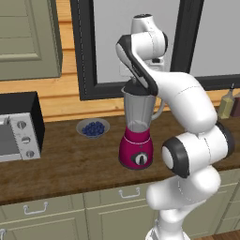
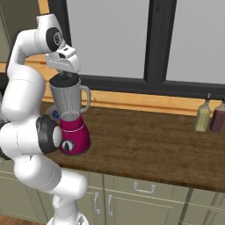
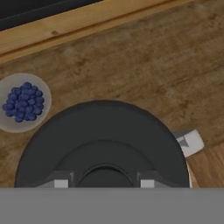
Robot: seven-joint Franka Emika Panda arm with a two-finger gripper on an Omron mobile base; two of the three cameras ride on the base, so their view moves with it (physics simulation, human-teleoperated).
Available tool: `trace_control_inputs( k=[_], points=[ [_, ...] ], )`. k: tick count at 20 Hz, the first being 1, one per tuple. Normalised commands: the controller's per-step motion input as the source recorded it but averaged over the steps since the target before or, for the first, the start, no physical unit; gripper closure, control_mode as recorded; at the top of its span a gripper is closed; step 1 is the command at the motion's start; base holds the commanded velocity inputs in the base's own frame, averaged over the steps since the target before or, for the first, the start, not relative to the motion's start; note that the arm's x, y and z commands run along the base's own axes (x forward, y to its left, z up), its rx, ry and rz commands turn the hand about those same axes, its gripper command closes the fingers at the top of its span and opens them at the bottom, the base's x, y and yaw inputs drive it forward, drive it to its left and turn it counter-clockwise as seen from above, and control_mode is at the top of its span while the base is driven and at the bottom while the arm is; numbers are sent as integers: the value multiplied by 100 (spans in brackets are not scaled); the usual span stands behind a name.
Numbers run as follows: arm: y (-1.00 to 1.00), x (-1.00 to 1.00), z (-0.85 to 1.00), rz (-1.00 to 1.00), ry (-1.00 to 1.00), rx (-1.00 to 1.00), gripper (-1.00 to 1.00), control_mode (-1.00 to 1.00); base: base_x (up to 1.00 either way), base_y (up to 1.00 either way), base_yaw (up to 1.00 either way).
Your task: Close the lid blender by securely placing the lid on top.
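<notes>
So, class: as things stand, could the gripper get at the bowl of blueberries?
Probably yes: the gripper is open and empty around the knob of the lid on the blender. The bowl of blueberries itself sits unobstructed beside it.

A dark wooden counter (image 1: 70,164) runs above olive-grey cabinets (image 1: 108,211) with metal handles. Behind it, a light wood wall strip (image 2: 145,102) sits under a large dark-framed window (image 2: 154,39). A toaster oven (image 1: 18,126) stands at far left; two bottles (image 2: 210,116) at far right.
</notes>
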Motion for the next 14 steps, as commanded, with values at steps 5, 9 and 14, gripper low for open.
trace_control_inputs(
  k=[5, 9, 14],
  points=[
    [0, -6, -28, 0, 9, 0, 100, -100, 0, 0, 0],
    [0, 0, -14, 0, 5, 1, -100, -100, 0, 0, 0],
    [0, -10, 1, 0, 0, 2, -100, -100, 0, 0, 0]
  ],
)
